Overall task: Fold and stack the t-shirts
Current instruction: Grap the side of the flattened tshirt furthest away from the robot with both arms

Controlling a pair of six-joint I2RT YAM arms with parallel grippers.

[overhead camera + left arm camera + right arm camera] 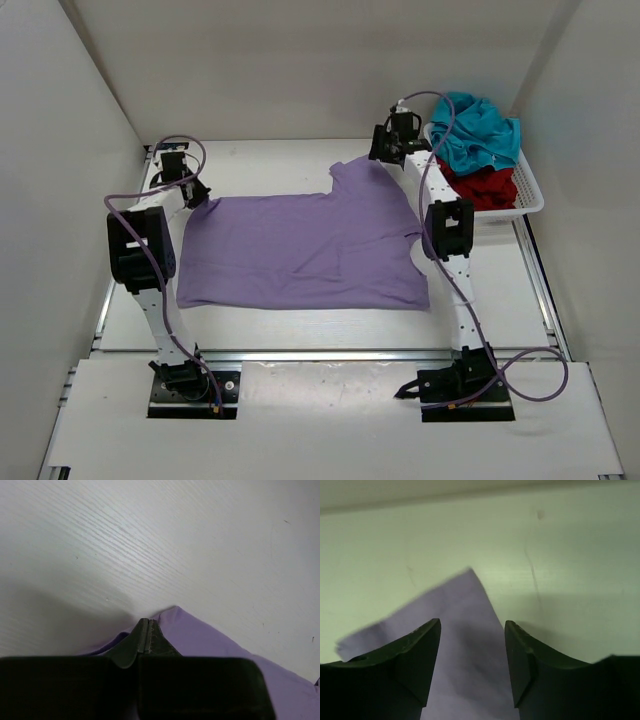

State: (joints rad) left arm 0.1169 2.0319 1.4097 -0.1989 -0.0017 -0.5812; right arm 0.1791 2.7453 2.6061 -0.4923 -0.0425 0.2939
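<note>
On the white-walled desk point(270, 160) a lavender t-shirt point(300, 250) is spread, its corner shown pinched by the left hand point(146, 627), the right hand point(472, 630) open, in wrist and top views.

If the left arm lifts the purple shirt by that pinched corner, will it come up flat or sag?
Probably floppy: the purple shirt lies limp on the table and tents softly where the left fingers pinch its corner. Lifted from there alone, it would likely sag and drag. It looks thin, so probably light.

Lavender t-shirt point(300, 250) lies spread flat; teal t-shirt point(478, 135) sits crumpled over dark red t-shirt point(485, 187) in the basket point(530, 205).
</note>
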